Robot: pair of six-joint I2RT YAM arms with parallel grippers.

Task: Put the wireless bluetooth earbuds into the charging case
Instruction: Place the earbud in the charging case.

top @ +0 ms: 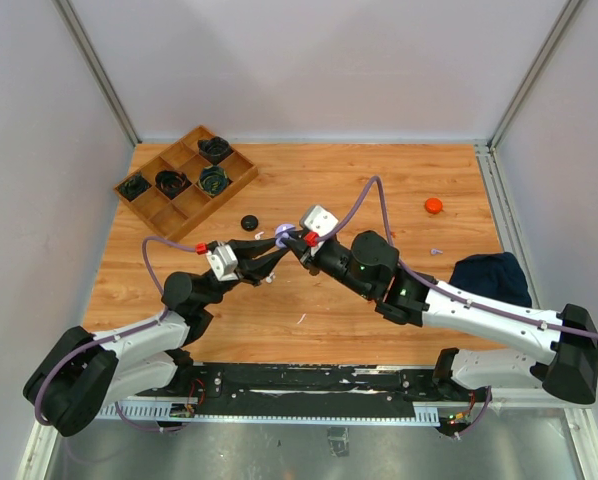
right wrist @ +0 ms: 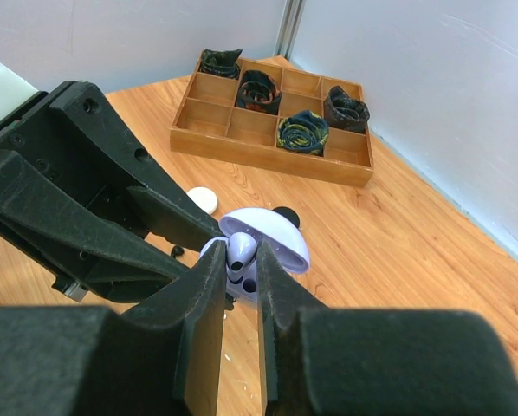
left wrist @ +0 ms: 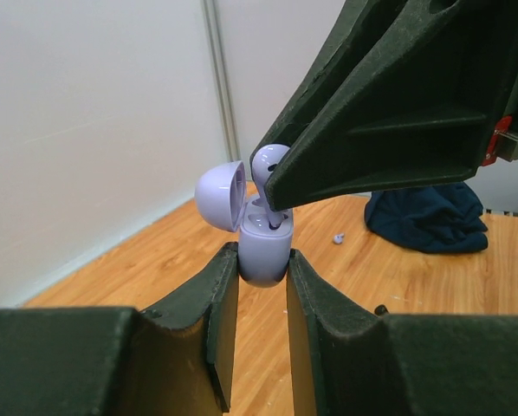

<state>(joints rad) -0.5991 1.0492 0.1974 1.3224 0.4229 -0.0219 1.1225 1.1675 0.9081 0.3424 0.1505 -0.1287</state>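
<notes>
My left gripper (left wrist: 263, 264) is shut on a pale purple charging case (left wrist: 265, 251) and holds it above the table with its lid (left wrist: 220, 194) flipped open. My right gripper (right wrist: 240, 258) is shut on a pale purple earbud (right wrist: 241, 249) and holds it at the case's open top (right wrist: 252, 282), its stem in or at a slot. In the top view both grippers meet at the case (top: 283, 236) near the table's middle. A second pale purple earbud (top: 436, 250) lies on the wood at the right; it also shows in the left wrist view (left wrist: 336, 237).
A wooden divided tray (top: 151, 207) with dark rolled-up cloths stands at the back left. A black round case (top: 248, 222), a white round case (right wrist: 202, 199) and an orange round case (top: 433, 206) lie on the table. A dark blue cloth (top: 491, 277) lies at the right edge.
</notes>
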